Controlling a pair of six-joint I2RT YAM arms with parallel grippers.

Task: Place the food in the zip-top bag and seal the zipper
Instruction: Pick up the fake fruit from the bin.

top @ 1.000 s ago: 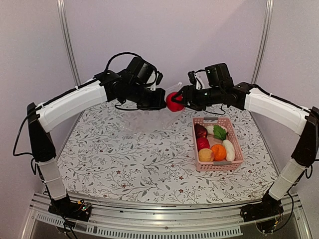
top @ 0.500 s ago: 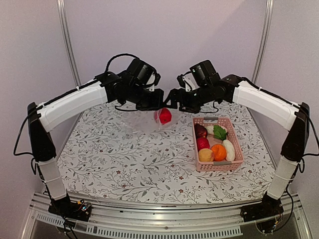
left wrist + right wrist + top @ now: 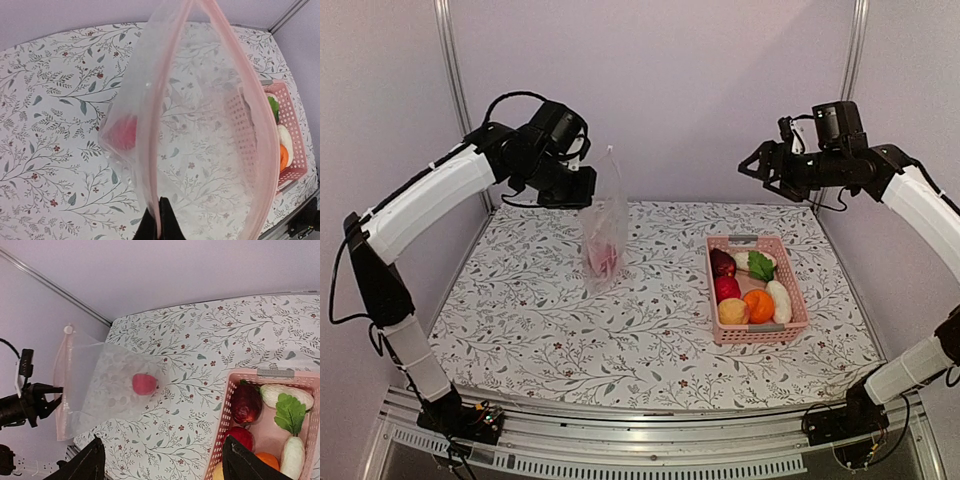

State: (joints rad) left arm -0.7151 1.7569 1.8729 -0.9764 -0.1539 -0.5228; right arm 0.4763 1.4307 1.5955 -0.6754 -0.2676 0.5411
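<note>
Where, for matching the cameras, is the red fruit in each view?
Top external: red fruit low in the hanging bag, left of centre.
Left wrist: red fruit blurred through bag wall, centre-left.
Right wrist: red fruit inside bag, centre-left.
Shared landmark: pink basket, on its right.

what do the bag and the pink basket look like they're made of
The bag looks like thin clear plastic film, glossy and crinkly; the tablecloth print shows through it. The pink basket is probably rigid moulded plastic, slightly shiny, with lattice-holed walls.
</note>
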